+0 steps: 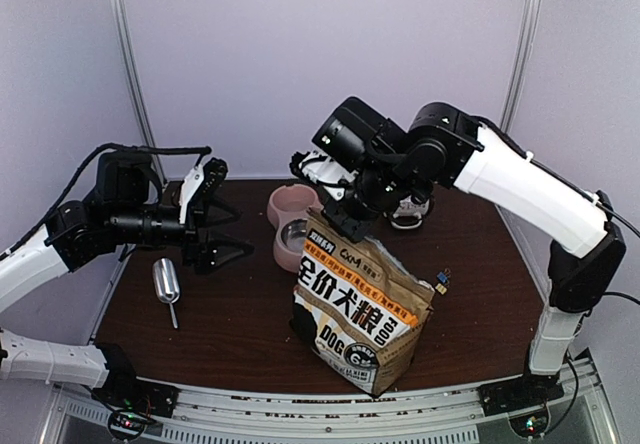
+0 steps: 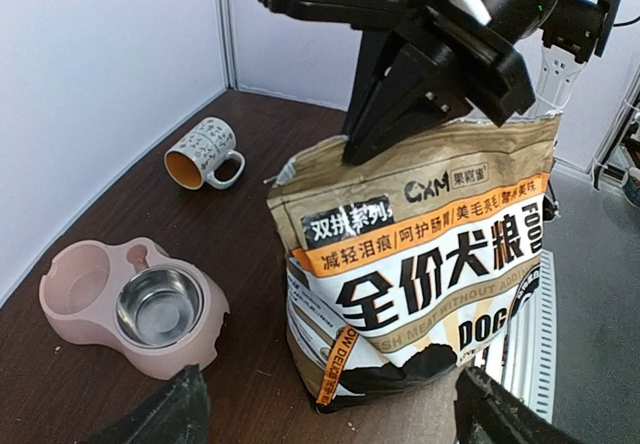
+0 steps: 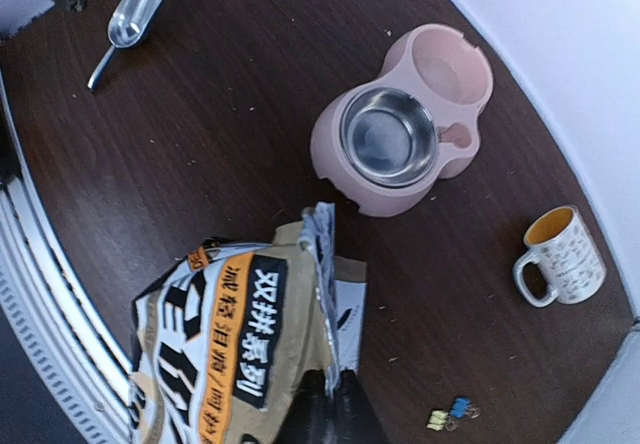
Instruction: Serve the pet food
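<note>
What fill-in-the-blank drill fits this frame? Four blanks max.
1. The right pincer grips the kraft-brown and white printed bag by its ____ edge.
2. The left pincer hangs above the table with its jaws ____.
3. The white patterned ceramic mug lies on its ____.
4. The round steel insert in the pink plastic double bowl is ____.

Missing words: top; open; side; empty.

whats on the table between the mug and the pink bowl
Nothing: only bare tabletop lies between the mug and the pink bowl, as the left wrist view shows.
</note>
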### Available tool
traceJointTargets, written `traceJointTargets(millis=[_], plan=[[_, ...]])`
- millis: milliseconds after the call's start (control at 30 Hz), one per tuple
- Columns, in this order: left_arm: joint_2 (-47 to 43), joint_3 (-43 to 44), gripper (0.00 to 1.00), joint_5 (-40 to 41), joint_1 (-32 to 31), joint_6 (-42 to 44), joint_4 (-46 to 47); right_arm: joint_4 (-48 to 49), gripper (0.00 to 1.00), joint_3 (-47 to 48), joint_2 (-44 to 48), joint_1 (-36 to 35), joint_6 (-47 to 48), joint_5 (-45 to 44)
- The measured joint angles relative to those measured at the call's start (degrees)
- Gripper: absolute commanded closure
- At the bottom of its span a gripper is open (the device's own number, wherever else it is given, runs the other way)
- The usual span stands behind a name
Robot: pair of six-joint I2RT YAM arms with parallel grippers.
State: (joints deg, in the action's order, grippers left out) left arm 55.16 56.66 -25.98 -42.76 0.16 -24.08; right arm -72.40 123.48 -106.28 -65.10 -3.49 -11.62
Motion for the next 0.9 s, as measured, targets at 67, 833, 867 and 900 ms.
traceJointTargets(millis=[67, 833, 867, 900], plan=[[-0.17, 0.0, 0.12, 0.13, 0.0, 0.0, 0.0, 0.28, 1.0, -0.63, 0.11, 1.36, -0.98, 2.8], [0.59, 0.0, 0.12, 0.68, 0.0, 0.0, 0.02, 11.54, 0.6, -16.22, 16.02, 11.1, -10.93, 27.93], [0.66, 0.0, 0.12, 0.68, 0.0, 0.0, 0.0, 11.08, 0.61, -16.11, 16.61, 10.99, -10.73, 27.5], [0.7, 0.0, 0.12, 0.68, 0.0, 0.0, 0.0, 10.6, 0.61, -15.98, 17.05, 10.78, -10.43, 26.88]])
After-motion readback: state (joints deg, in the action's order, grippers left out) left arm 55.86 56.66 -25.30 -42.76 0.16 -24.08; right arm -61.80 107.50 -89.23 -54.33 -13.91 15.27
